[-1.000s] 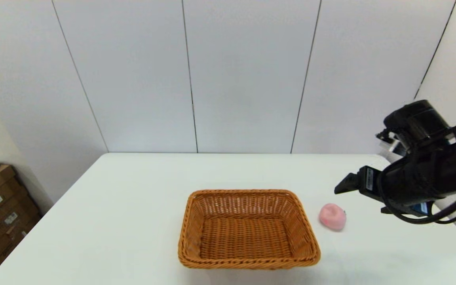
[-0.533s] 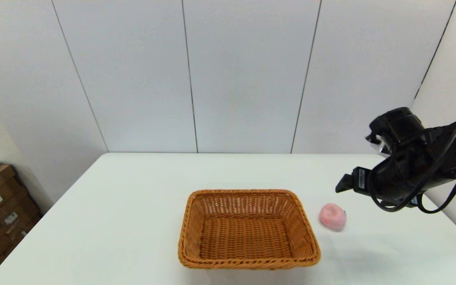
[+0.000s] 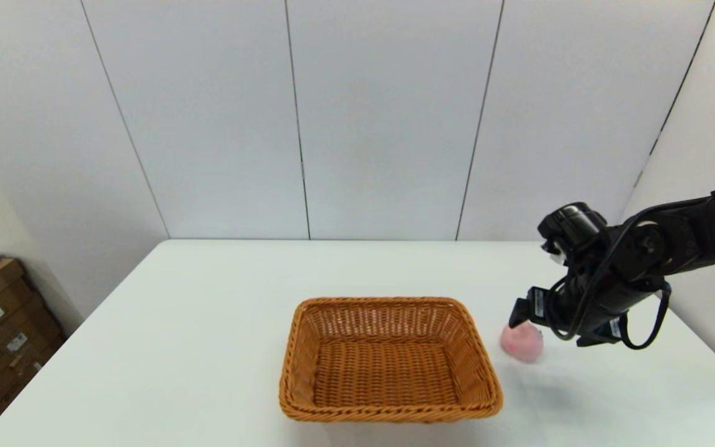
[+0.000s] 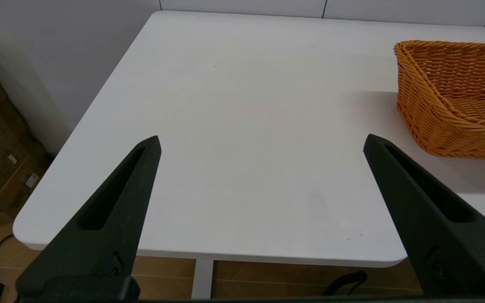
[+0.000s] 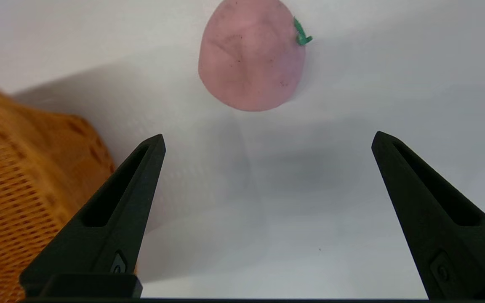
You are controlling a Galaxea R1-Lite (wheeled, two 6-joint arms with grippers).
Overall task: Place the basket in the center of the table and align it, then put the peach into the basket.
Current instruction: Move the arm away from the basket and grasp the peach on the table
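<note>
Worktop (image 3: 208, 323): white, carrying two items. Basket (image 3: 388, 360): orange-brown wicker, empty, near the middle toward my edge. Peach (image 3: 522, 343): pink, small green stem, lying on the worktop just beside the basket on my right, not touching it. My right jaws (image 5: 267, 139): spread wide, gripping nothing, hovering just above and on the near side of the peach, angled down at it. My left jaws (image 4: 261, 141): also spread, empty, held short of the worktop's near edge, facing its bare left part.
</note>
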